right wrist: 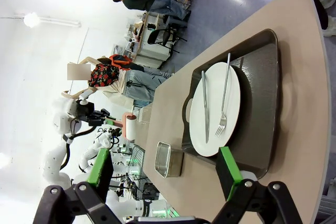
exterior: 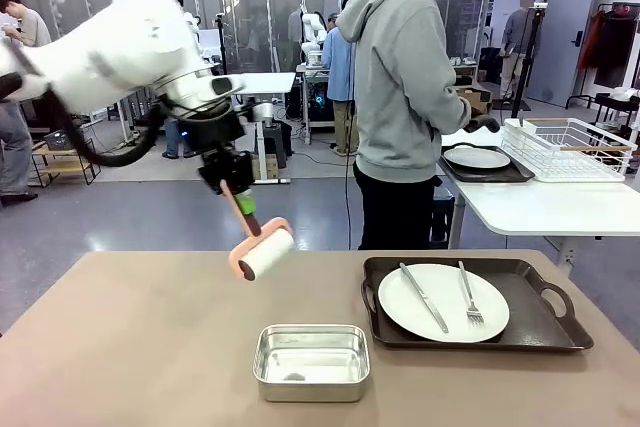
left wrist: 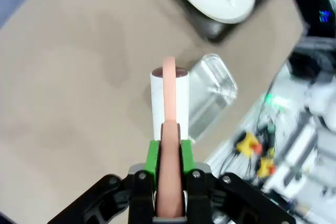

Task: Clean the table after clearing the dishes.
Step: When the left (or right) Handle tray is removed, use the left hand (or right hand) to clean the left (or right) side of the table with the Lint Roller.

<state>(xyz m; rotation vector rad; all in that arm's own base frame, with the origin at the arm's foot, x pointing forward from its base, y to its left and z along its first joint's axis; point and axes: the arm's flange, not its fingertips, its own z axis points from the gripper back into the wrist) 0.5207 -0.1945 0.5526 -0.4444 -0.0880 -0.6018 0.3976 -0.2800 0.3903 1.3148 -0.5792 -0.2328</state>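
My left pincer (exterior: 244, 203) is clenched on the pink handle of a lint roller (exterior: 266, 253). The roller hangs tilted above the table (exterior: 130, 347), toward the far edge and left of the middle, clear of the top. My right pincer (right wrist: 164, 165) is released, jaws wide and holding nothing, near the table's near right corner.

I judge the clearing only half done. One dark tray (exterior: 548, 333) lies on the right part of the table, close to the far edge, with a white plate (exterior: 447, 297) and a loose knife (exterior: 424, 297) and fork (exterior: 468, 295) on it. A second tray (exterior: 510, 175) with its plate (exterior: 478, 157) sits on the white side table (exterior: 540, 209) beyond the far right corner, by the person's hand (exterior: 487, 124).

If I roll now, the patch under the tray goes uncleaned, and a long stroke could knock the tray. It could also push the steel pan (exterior: 311, 361), which sits at the middle of the near edge, off the table. If I lift the tray by one handle it may tip, and the plate and cutlery would slide. Pressing the roller down at this slant could twist the handle between my pads. The person (exterior: 400, 77) stands just past the far edge, so a wide sweep of my arm could reach them.
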